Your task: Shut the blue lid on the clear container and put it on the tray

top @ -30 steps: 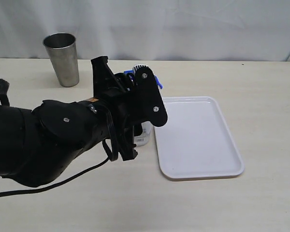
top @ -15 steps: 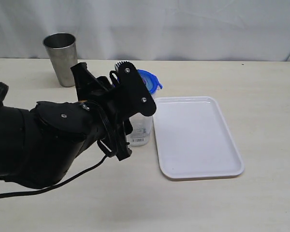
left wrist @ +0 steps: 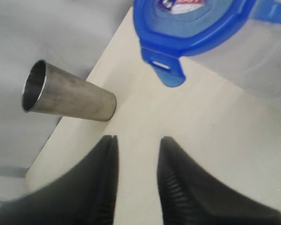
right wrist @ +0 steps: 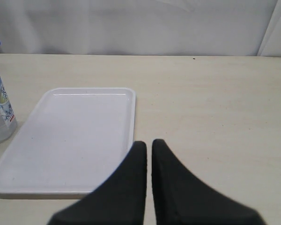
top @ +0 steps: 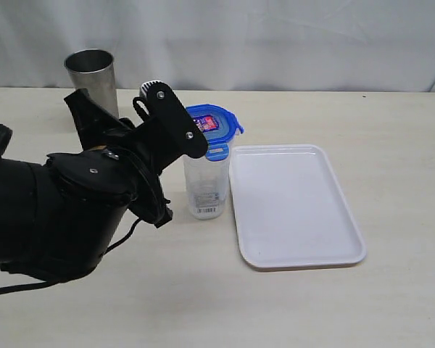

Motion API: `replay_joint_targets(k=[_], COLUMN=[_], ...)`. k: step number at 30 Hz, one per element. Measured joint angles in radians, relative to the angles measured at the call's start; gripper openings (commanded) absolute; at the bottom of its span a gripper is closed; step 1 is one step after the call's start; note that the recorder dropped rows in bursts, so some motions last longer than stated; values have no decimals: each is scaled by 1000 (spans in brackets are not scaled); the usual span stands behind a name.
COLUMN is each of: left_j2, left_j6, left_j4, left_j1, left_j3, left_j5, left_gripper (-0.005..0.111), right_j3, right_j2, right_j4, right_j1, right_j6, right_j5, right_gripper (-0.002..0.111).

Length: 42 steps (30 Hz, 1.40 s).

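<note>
Black links of the left arm (top: 80,196) fill the lower left of the exterior view, the wrist raised and angled toward the upper centre. One of its fingers (top: 172,123) slants in front of the blue lid (top: 212,127); contact cannot be determined. The lid sits on top of the clear container (top: 205,185), which stands upright on the table (top: 391,145) just beside the left edge of the tray (top: 297,206), not on it. A steel cup (top: 94,87) stands at upper left.

Left wrist view: the left gripper (left wrist: 136,140) has its jaws spread with only bare tabletop between them, holding nothing. The lid and one protruding flap occupy the upper right; the cup appears at centre left.

Right wrist view: the right gripper (right wrist: 149,143) hangs above the table near the tray's lower right corner, its jaws pressed together and holding nothing. The container shows at the left edge, next to the tray.
</note>
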Motion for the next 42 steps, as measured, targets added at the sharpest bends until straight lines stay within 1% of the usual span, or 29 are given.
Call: replay_joint_targets(k=[1,2,5,8,11,16,20,22,24,26,27,29,32,34,36,39,41,42], left_j2=[0,0,0,0,0,0,0,0,0,0,0,0,4,6,6,9,10,10], left_j6=[0,0,-6,-66,-127,-174,-190,-194,-182,-110,-73,-15,0,0,0,0,0,0], left_j4=[0,0,8,48,77,89,120,146,150,83,58,22,3,2,-1,9,35,67], left_j1=[0,0,3,41,124,309,461,557,651,758,810,915,1040,1092,1117,1113,1091,1060], left_j3=[0,0,0,0,0,0,0,0,0,1,1,4,7,7,7,7,7,7], left_j5=[-12,-18,-10,64,171,425,563,715,926,1148,1235,1448,1728,1873,1962,1990,1982,1956], left_gripper=[2,0,0,0,0,0,0,0,0,0,0,0,0,0,0,0,0,0], right_j3=[0,0,0,0,0,0,0,0,0,0,0,0,0,0,0,0,0,0], right_j2=[0,0,0,0,0,0,0,0,0,0,0,0,0,0,0,0,0,0], right_j4=[0,0,0,0,0,0,0,0,0,0,0,0,0,0,0,-6,-27,-43], right_j1=[0,0,0,0,0,0,0,0,0,0,0,0,0,0,0,0,0,0], right_j6=[0,0,0,0,0,0,0,0,0,0,0,0,0,0,0,-4,-16,-24], right_j5=[0,0,0,0,0,0,0,0,0,0,0,0,0,0,0,0,-15,-70], right_gripper=[5,5,5,5,5,5,5,5,5,5,5,5,5,5,5,5,5,5])
